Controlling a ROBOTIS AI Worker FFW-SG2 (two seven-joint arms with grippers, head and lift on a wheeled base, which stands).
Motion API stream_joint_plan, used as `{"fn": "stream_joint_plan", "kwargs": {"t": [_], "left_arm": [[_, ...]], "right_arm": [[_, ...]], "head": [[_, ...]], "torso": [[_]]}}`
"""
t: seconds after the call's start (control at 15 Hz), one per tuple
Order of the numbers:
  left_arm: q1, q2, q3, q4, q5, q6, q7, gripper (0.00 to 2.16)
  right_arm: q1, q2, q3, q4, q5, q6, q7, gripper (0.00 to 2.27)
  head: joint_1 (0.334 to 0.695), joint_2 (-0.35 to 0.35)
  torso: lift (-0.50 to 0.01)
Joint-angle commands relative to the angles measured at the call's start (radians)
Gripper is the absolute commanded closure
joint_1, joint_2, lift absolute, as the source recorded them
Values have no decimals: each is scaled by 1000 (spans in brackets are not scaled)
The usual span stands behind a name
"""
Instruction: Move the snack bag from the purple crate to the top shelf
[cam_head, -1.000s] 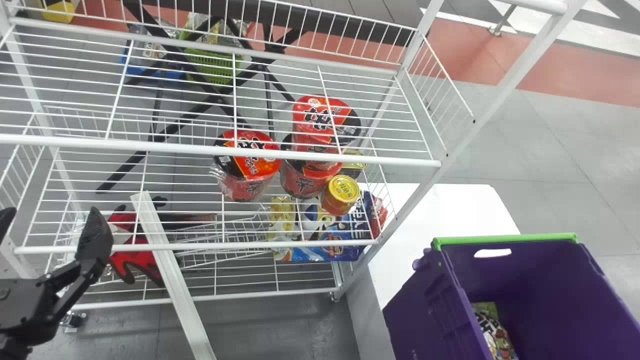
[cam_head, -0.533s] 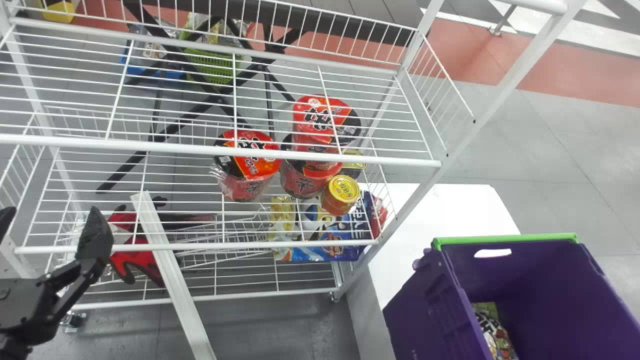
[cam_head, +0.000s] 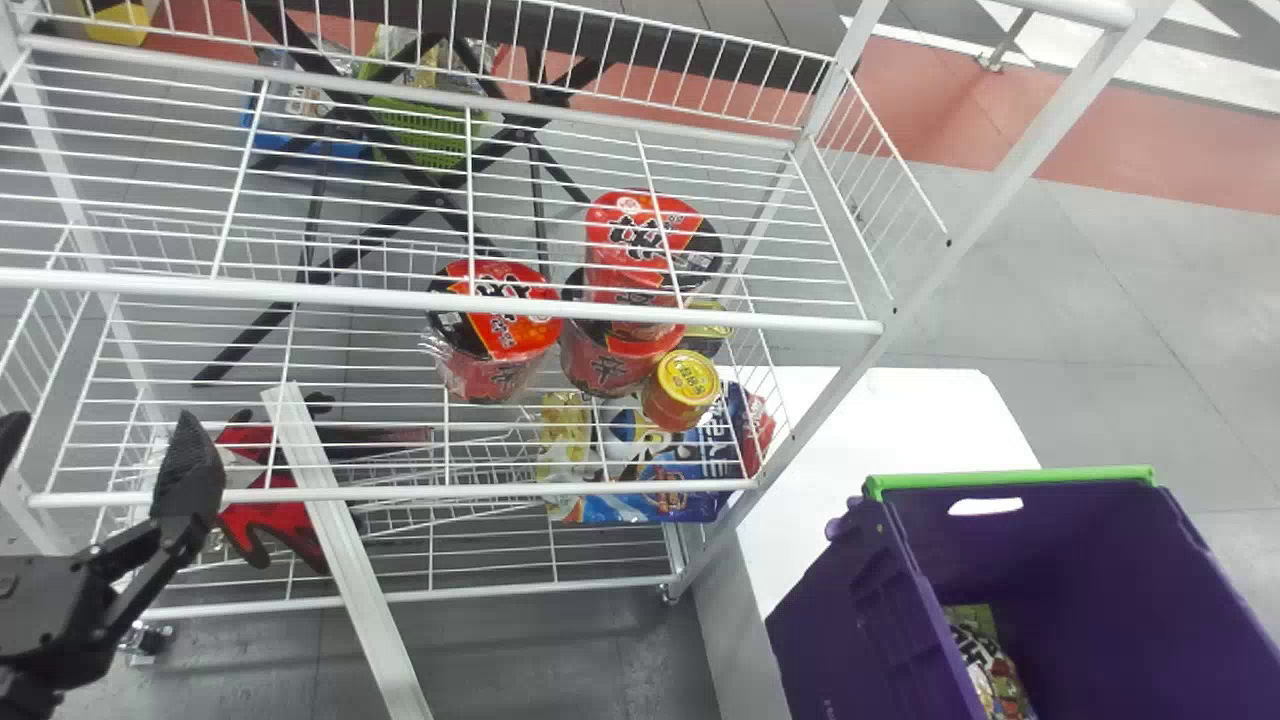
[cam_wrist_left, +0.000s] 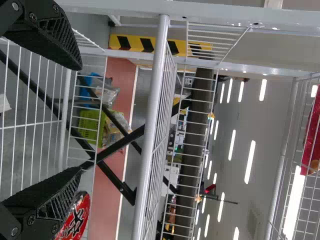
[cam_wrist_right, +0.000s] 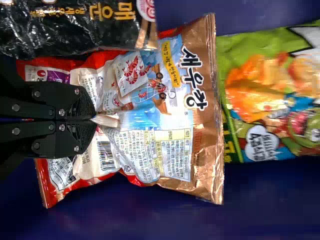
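Right wrist view: the right gripper (cam_wrist_right: 95, 119) is pinching a fold of one shrimp snack bag (cam_wrist_right: 167, 155) lying in the purple crate (cam_head: 1080, 550), beside one black bag (cam_wrist_right: 65, 30) and one green bag (cam_wrist_right: 270, 95). The left gripper (cam_head: 100, 440) is hovering spread near the wire rack (cam_head: 300, 293).

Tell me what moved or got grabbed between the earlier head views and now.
Nothing visibly moved: the left tool stayed by the rack, and the purple crate and red tubs kept their places. The right tool pinches the snack bag; whether that hold is new, I can't tell.
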Motion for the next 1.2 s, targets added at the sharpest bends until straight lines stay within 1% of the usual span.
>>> {"fn": "stream_joint_plan", "kwargs": {"t": [0.0, 0.2, 0.33, 0.67, 0.73, 0.8, 0.87, 1.0, 1.13], "left_arm": [[2, 0, 0, 0, -1, 2, 0, 103], [2, 2, -2, -2, -1, 5, 0, 103], [2, 2, -3, -3, -1, 5, 0, 103], [6, 0, -3, -5, -5, 5, 0, 103], [8, 0, -3, -6, -5, 5, 0, 103], [8, 0, -3, -8, -5, 5, 0, 103], [9, 0, -3, -9, -6, 5, 0, 103], [9, 0, -5, -9, -6, 5, 0, 103], [8, 0, -8, -9, -9, 5, 0, 103]], "right_arm": [[6, 5, -4, -54, 0, 69, 14, 2071], [17, 2, -17, -124, -3, 133, 90, 2067], [17, 3, -9, -156, -3, 213, 96, 2067], [32, 11, -6, -207, 1, 234, 104, 2067], [39, 16, -12, -222, 3, 228, 124, 2067], [45, 20, -14, -236, 5, 228, 127, 2067], [51, 26, -17, -250, 9, 222, 122, 2071], [59, 57, -40, -298, 1, 201, 110, 2071], [69, 66, -40, -325, 1, 204, 112, 2071]], "head": [[695, -350], [695, -350], [695, -350], [695, -350], [695, -350], [695, -350], [695, -350], [695, -350], [695, -350]], "torso": [[-450], [-450], [-450], [-450], [-450], [-442], [-439], [-432], [-424]]}}
